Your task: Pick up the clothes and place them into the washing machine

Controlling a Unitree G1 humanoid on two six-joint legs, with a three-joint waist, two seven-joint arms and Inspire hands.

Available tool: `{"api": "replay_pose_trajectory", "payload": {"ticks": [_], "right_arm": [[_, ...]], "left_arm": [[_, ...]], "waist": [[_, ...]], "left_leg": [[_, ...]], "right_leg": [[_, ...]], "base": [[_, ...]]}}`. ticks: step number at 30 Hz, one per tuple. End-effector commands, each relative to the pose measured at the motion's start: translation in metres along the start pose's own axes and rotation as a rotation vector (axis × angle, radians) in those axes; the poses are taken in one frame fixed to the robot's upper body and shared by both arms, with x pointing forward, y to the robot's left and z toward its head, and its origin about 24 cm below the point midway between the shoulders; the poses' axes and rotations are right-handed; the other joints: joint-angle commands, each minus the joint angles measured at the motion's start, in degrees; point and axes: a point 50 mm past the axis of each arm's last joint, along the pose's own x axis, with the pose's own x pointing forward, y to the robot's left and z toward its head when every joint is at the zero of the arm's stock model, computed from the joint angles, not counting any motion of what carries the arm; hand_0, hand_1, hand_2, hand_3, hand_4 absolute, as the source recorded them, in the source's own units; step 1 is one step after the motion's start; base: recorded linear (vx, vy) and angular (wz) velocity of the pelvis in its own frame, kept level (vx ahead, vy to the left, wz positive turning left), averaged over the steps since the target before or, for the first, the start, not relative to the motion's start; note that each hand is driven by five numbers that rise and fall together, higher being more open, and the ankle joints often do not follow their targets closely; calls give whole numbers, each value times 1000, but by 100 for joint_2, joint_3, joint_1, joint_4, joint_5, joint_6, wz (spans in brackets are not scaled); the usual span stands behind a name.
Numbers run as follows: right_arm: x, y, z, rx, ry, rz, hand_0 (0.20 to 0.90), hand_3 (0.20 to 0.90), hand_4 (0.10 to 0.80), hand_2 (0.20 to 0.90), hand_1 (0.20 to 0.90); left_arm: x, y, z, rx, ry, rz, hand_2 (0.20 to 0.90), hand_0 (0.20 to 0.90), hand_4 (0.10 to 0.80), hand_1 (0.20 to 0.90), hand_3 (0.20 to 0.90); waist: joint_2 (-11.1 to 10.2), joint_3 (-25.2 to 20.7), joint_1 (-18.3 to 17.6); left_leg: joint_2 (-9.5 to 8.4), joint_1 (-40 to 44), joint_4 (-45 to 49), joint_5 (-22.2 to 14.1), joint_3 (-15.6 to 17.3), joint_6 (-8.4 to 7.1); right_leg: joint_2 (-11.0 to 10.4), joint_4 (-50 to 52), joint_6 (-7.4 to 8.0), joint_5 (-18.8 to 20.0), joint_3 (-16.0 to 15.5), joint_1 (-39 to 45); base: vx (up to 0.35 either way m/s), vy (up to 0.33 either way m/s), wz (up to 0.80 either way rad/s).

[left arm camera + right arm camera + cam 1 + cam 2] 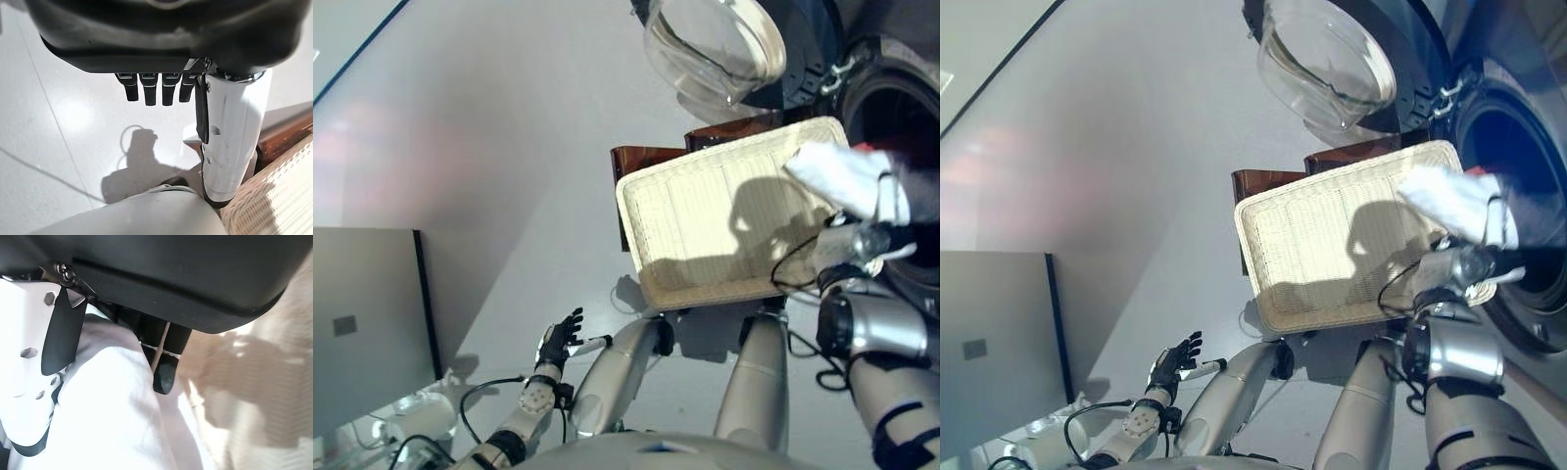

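A white garment (pixel 842 176) with a dark part (pixel 915 191) hangs over the right rim of the cream wicker basket (pixel 705 235), at the mouth of the washing machine drum (pixel 906 108). My right hand (pixel 164 367) is shut on this cloth; its fingers curl into the white fabric (pixel 117 416), with the white-covered thumb (pixel 29 347) beside it. My left hand (pixel 558 343) hangs low at the left over the floor, fingers straight (pixel 151 90), holding nothing.
The washer's round glass door (pixel 715 44) stands open above the basket. The basket rests on a brown wooden stand (pixel 641 162). A grey cabinet (pixel 362 323) is at the left, with pale floor (pixel 509 147) between.
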Motion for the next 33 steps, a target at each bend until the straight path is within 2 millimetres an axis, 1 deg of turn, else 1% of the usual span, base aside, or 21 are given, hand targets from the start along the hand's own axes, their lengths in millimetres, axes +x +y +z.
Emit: {"api": "replay_pose_trajectory", "payload": {"ticks": [1, 5, 6, 7, 8, 11, 12, 14, 17, 18, 19, 22, 23, 24, 25, 26, 27, 28, 30, 31, 33], "right_arm": [[2, 43, 109, 45, -366, 136, 200, 200, 300, 200, 200], [-12, 67, 145, 42, -483, 211, 200, 200, 300, 200, 200], [-12, 67, 145, 42, -484, 211, 200, 200, 300, 200, 200], [-21, 77, 161, 64, -540, 245, 200, 200, 300, 200, 200], [-25, 81, 168, 67, -568, 258, 200, 200, 300, 200, 200], [-35, 86, 188, 87, -659, 249, 200, 200, 300, 200, 200], [-35, 87, 188, 86, -661, 247, 200, 200, 300, 200, 200], [-43, 87, 210, 112, -757, 221, 200, 200, 300, 200, 200], [-50, 89, 226, 126, -808, 205, 200, 200, 300, 200, 200], [-54, 91, 227, 141, -814, 214, 499, 499, 514, 499, 499], [-54, 91, 227, 141, -814, 214, 900, 900, 800, 900, 900], [-47, 95, 209, 92, -741, 262, 900, 900, 800, 900, 900], [-46, 95, 210, 93, -739, 265, 900, 900, 800, 900, 900], [-38, 94, 189, 54, -655, 254, 900, 900, 800, 900, 900], [-37, 94, 190, 56, -654, 256, 900, 900, 800, 900, 900], [-36, 94, 181, 46, -623, 258, 900, 900, 800, 900, 900], [-28, 90, 160, -14, -558, 234, 900, 900, 800, 900, 900], [-28, 92, 150, -26, -526, 243, 900, 900, 800, 900, 900], [-14, 76, 131, -104, -449, 150, 900, 900, 800, 900, 900], [-16, 76, 125, 13, -397, 134, 900, 900, 800, 900, 900], [-21, 77, 112, 132, -343, 96, 900, 900, 800, 900, 900]], "left_arm": [[-7, 5, -13, -26, 29, 26, 900, 900, 800, 900, 900], [-8, 6, -9, -39, 3, 23, 900, 900, 800, 900, 900], [-8, 5, -8, -40, 3, 23, 900, 900, 800, 900, 900], [-7, 6, -7, -47, -4, 27, 900, 900, 800, 900, 900], [-7, 7, -7, -46, -4, 29, 900, 900, 800, 900, 900], [-8, 10, -7, -47, -11, 45, 900, 900, 800, 900, 900], [-8, 10, -7, -47, -11, 45, 900, 900, 800, 900, 900], [-8, 12, -5, -40, -31, 49, 900, 900, 800, 900, 900], [-9, 14, -4, -36, -43, 55, 900, 900, 800, 900, 900], [-9, 12, -3, -39, -47, 53, 900, 900, 800, 900, 900], [-9, 12, -3, -39, -47, 53, 900, 900, 800, 900, 900], [-8, 13, -1, -49, -48, 58, 900, 900, 800, 900, 900], [-7, 13, -1, -50, -48, 59, 900, 900, 800, 900, 900], [-7, 12, -3, -54, -31, 61, 900, 900, 800, 900, 900], [-7, 12, -3, -55, -31, 62, 900, 900, 800, 900, 900], [-7, 12, -3, -60, -29, 61, 900, 900, 800, 900, 900], [-8, 9, -8, -60, -5, 51, 900, 900, 800, 900, 900], [-8, 7, -10, -58, 6, 47, 900, 900, 800, 900, 900], [-8, 5, -13, -50, 31, 38, 900, 900, 800, 900, 900], [-6, 2, -10, -50, 22, 31, 900, 900, 800, 900, 900], [-6, 2, -10, -54, 22, 45, 900, 900, 800, 900, 900]], "waist": [[-49, -63, 7], [-65, -94, -17], [-61, -91, -20], [-82, -100, -45], [-88, -107, -68], [-94, -160, -103], [-91, -160, -105], [-88, -191, -125], [-79, -222, -124], [-62, -216, -129], [-63, -218, -128], [-113, -168, -163], [-116, -165, -162], [-131, -153, -169], [-134, -151, -171], [-136, -149, -176], [-125, -158, -173], [-121, -155, -176], [-103, -179, -172], [-44, -178, -179], [8, -206, -160]], "left_leg": [[63, -411, 315, -117, -252, -542], [104, -408, 282, -121, -214, -561], [105, -410, 283, -121, -211, -562], [112, -403, 260, -124, -206, -572], [110, -400, 252, -129, -207, -576], [104, -388, 237, -144, -212, -586], [103, -390, 237, -144, -212, -586], [93, -398, 233, -148, -211, -598], [79, -409, 219, -151, -204, -602], [73, -419, 223, -151, -194, -601], [74, -421, 224, -152, -192, -600], [99, -462, 245, -154, -130, -596], [100, -464, 247, -155, -126, -596], [113, -474, 263, -165, -112, -589], [115, -478, 267, -167, -106, -589], [117, -481, 270, -168, -95, -590], [124, -476, 291, -176, -93, -587], [127, -486, 305, -179, -85, -591], [118, -467, 289, -179, -90, -601], [112, -459, 282, -181, -90, -604], [88, -446, 263, -178, -114, -604]], "right_leg": [[309, -316, -506, 21, -300, 247], [355, -307, -510, 38, -261, 177], [356, -305, -511, 39, -258, 173], [369, -314, -514, 32, -243, 165], [376, -303, -517, 25, -244, 158], [385, -286, -516, 4, -237, 143], [384, -283, -516, 3, -237, 140], [380, -285, -523, -7, -230, 139], [387, -290, -524, 0, -209, 108], [395, -287, -527, 6, -199, 92], [395, -286, -527, 7, -197, 89], [426, -283, -530, 53, -157, 29], [427, -283, -530, 54, -152, 26], [455, -274, -537, 73, -132, -4], [457, -273, -537, 74, -127, -8], [462, -276, -537, 82, -118, -9], [468, -262, -546, 77, -113, 3], [462, -265, -548, 78, -112, 6], [459, -267, -554, 63, -120, 39], [456, -265, -563, 52, -121, 52], [445, -263, -573, 32, -132, 67]], "base": [[37, -29, -13], [32, -6, -6], [31, -8, -8], [24, -16, -8], [35, -13, -7], [9, 1, -1], [0, 0, 0], [0, 0, 0], [0, 0, 0], [0, 0, 0], [-12, 21, -5], [-17, 16, -9], [-4, 10, -7], [-1, 6, -3], [0, 0, 0], [0, 0, 0], [0, 0, 0], [0, 0, 0], [0, 0, 0], [0, 0, 0], [0, 0, 0]]}}
